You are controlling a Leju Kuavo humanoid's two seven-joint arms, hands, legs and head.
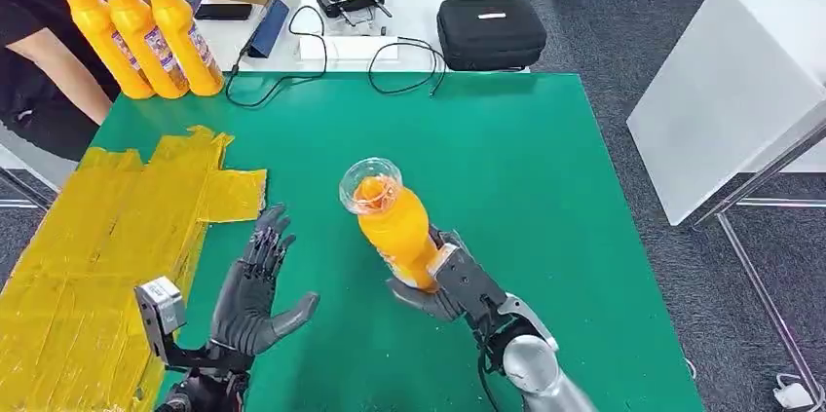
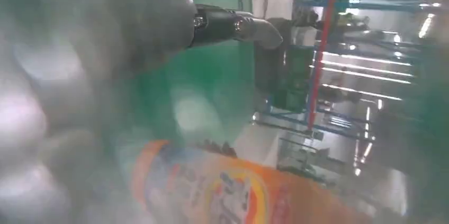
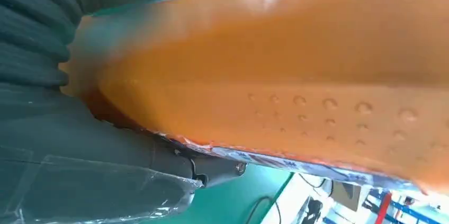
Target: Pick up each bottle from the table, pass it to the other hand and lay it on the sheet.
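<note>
Right, green table [image 1: 545,168], yellow sheet [image 1: 107,227] at its left. Right hand [image 1: 450,280] grips an orange bottle [image 1: 394,222] upright mid-table; left hand [image 1: 255,287] empty beside it, fingers spread, palm toward it.

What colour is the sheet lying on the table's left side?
Yellow: the sheet shows best in the head view, against the green table.

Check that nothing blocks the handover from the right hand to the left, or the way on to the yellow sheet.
Nothing visible does. The right hand holds the orange bottle; only bare green table separates it from the left hand, beside the yellow sheet.
</note>
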